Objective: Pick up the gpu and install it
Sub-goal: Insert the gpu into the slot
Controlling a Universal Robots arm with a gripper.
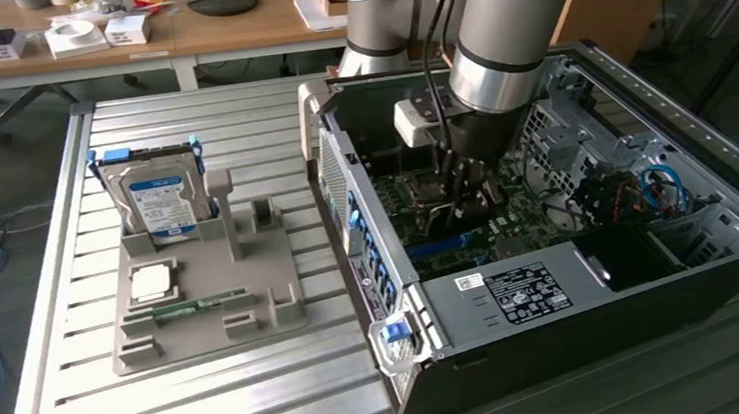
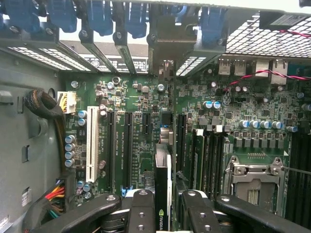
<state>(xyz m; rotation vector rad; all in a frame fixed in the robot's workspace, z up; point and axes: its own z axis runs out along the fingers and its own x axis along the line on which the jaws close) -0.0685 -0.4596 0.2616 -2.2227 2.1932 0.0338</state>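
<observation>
Landmark: the open computer case (image 1: pixel 338 159), lying on the slatted worktop (image 1: pixel 293 394).
Gripper: the gripper (image 1: pixel 466 186) is down inside the case, over the motherboard (image 2: pixel 146 160).
Jaws: clamped on the gpu (image 2: pixel 163 179), one finger on each flat face, seen in the wrist view with the card edge-on between them.
Gpu position: inside the case, held on edge just above the motherboard, running along the long black slots (image 2: pixel 127 145). I cannot tell whether its lower edge has entered a slot.
Outside the case: on the exterior view's left of it, a grey fixture (image 1: pixel 206 322) carries the hard drive (image 1: pixel 161 197) and a green memory stick (image 1: pixel 188 306).
Stage (judged): the card is picked up and carried in; seating looks unfinished.
Risk, misalignment: if the card sits slightly off the slot line, pressing would load its edge or the slot wall.
Risk, tilt: a card canted in the jaws could seat at one end only.
Risk, rear end: the bracket end could catch on the case's rear openings with blue latches (image 2: pixel 97 17).
</observation>
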